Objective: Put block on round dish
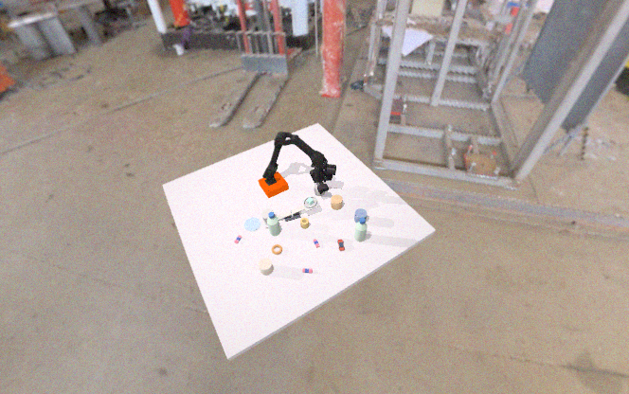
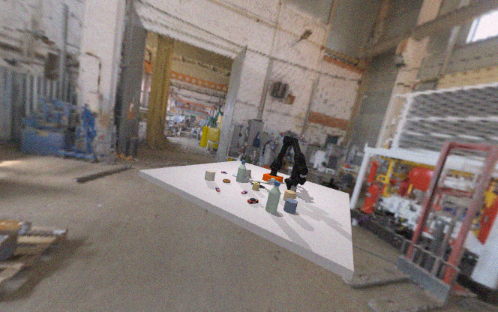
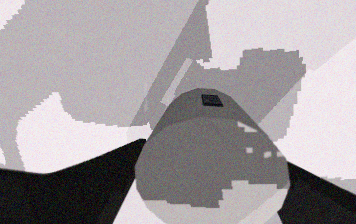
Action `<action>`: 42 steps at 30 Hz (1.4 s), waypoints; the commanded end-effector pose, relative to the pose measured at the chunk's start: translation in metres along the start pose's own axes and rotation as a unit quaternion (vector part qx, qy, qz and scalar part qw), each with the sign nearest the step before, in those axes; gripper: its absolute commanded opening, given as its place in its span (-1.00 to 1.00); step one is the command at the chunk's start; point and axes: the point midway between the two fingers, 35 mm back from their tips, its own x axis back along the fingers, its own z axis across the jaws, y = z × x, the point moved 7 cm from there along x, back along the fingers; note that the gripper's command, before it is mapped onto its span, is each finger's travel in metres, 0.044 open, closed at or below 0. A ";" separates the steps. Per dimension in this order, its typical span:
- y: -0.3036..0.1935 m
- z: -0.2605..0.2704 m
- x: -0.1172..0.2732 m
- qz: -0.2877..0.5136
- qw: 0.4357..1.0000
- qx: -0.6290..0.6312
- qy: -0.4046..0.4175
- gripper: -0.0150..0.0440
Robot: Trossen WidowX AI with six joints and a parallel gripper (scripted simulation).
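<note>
The lifted grey cup (image 1: 318, 191) (image 3: 210, 160) is beside the balance, between the fingers of my gripper (image 1: 322, 188) (image 3: 200, 149). The fingers are open, with the cup leaning a little in the wrist view; whether it rests fully on the table is hard to tell. The small green block (image 1: 310, 201) lies uncovered on the near-arm end of the balance (image 1: 293, 217). The other cup (image 1: 266, 214) (image 2: 248, 173) stands at the far end, partly hidden by a bottle. The round light-blue dish (image 1: 252, 224) has nothing on it.
A green bottle (image 1: 274, 226) (image 2: 241, 174) stands close to the other cup and dish. A tan cylinder (image 1: 336, 203) (image 2: 289, 195) stands near my gripper. A blue cylinder (image 1: 360, 216) (image 2: 290, 206) and second bottle (image 1: 360, 231) (image 2: 273, 199) stand farther out. A toy car (image 1: 341, 244) lies nearby.
</note>
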 end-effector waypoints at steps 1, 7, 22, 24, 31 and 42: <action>0.002 -0.001 0.039 -0.009 1.000 -0.002 -0.005 1.00; 0.001 0.000 0.052 -0.009 1.000 -0.003 -0.005 1.00; -0.014 -0.022 0.067 -0.044 0.982 -0.183 0.000 0.39; -0.016 -0.026 0.068 -0.043 0.975 -0.217 0.000 0.39; -0.024 -0.038 0.072 -0.040 0.942 -0.334 0.002 0.39; -0.036 -0.056 0.078 -0.034 0.861 -0.507 0.003 0.39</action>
